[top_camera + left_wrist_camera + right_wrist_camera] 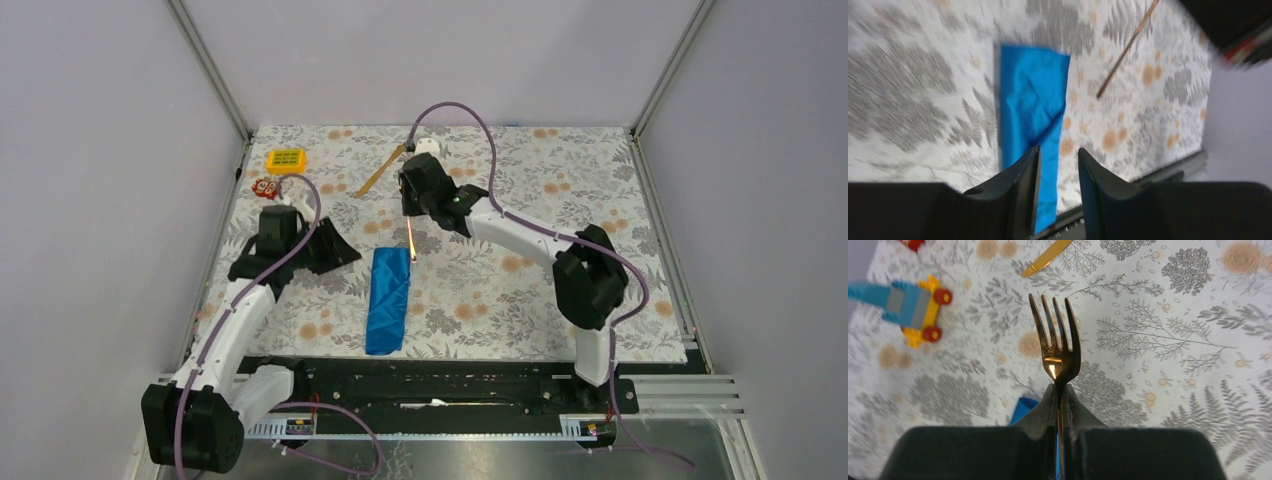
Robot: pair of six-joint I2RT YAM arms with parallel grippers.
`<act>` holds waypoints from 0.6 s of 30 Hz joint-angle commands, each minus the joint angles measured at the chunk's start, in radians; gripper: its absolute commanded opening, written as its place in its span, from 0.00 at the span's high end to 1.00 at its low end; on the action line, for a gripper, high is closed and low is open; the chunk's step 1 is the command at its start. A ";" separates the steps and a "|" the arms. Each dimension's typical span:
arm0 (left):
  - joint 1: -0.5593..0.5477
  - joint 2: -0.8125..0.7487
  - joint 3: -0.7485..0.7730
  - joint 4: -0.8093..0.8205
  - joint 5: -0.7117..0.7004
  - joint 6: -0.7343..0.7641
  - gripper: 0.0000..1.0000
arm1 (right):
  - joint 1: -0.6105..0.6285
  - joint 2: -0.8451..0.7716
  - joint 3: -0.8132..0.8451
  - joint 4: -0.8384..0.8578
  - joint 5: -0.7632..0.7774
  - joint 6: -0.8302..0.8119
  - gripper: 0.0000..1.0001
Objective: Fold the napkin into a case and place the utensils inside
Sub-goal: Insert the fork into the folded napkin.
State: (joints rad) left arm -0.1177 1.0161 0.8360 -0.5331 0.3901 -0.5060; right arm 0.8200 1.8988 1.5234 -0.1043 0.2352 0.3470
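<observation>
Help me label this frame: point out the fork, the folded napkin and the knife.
fork (1055,352): right wrist view, base of the tines.
folded napkin (388,300): top external view, middle of the strip.
knife (381,172): top external view, mid-length.

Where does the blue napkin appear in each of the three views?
Top view: the napkin lies folded at centre, toward the near edge.
Left wrist: the napkin fills the centre, beyond the fingers.
Right wrist: only a blue corner, lower left of centre.
Shared landmark: the fork in the right gripper.

Blue napkin (388,300), bronze fork (1055,350), grey-and-orange floral tablecloth (500,290)
</observation>
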 commanded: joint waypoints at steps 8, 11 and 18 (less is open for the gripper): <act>-0.170 -0.307 -0.416 0.178 0.159 -0.336 0.69 | 0.010 0.142 0.168 -0.209 0.034 0.383 1.00; -0.280 -0.315 -0.456 0.179 0.089 -0.374 0.73 | 0.026 0.169 0.180 -0.212 0.051 0.390 1.00; -0.498 -0.236 -0.492 0.171 -0.095 -0.446 0.79 | 0.045 0.203 0.219 -0.216 0.093 0.375 1.00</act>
State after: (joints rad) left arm -0.5510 0.7506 0.3622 -0.3904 0.4267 -0.8867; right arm 0.8497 2.1021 1.6779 -0.3252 0.2703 0.7067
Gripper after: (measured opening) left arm 0.221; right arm 0.030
